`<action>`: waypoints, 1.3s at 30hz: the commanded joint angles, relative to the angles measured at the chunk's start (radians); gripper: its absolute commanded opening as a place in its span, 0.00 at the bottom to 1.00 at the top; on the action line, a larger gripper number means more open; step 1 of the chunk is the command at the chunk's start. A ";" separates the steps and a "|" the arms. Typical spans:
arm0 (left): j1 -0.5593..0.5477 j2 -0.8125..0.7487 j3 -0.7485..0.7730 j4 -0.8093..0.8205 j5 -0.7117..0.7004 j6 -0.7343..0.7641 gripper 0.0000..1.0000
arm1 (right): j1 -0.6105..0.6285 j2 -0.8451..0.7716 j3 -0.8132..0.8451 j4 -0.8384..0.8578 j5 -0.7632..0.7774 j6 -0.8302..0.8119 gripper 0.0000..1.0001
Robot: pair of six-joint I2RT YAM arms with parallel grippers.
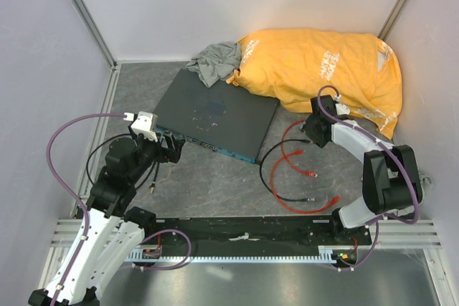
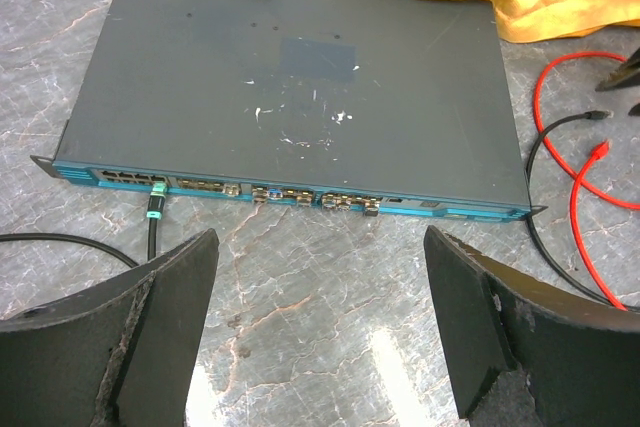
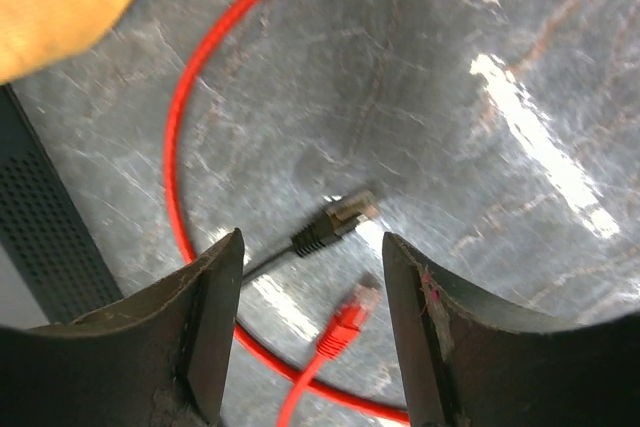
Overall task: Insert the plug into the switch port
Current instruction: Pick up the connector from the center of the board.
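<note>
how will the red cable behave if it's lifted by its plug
Likely floppy: the red cable lies in loose curves on the table, so it should sag and trail. The plug looks small and light, so it may twist in a grip.

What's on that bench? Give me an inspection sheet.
Surface: grey marbled table.
Job's things: switch lying flat; port row on its blue-green edge; red plug loose, not inserted.
Clutter: orange bag and grey cloth behind the switch.
Grippers: left gripper open, facing the ports; right gripper open over the plug, empty.
Cables: red cable and black cable looped right of the switch; another black lead plugged in.
Surroundings: white walls.
</note>
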 commanded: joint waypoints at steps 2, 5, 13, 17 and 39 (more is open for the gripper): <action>-0.004 -0.008 -0.004 0.021 0.008 0.014 0.89 | 0.005 0.076 0.061 0.008 0.005 0.044 0.64; -0.004 -0.009 -0.004 0.021 0.008 0.014 0.89 | 0.005 0.115 0.058 0.024 -0.009 0.061 0.62; -0.005 -0.005 -0.004 0.021 0.002 0.017 0.89 | 0.003 0.161 0.057 0.044 -0.014 0.075 0.52; -0.007 0.001 -0.004 0.019 0.000 0.017 0.89 | 0.003 0.162 0.070 0.053 -0.017 0.071 0.40; -0.002 0.026 -0.015 0.041 0.003 0.019 0.89 | 0.002 -0.074 0.178 0.153 -0.164 -0.104 0.00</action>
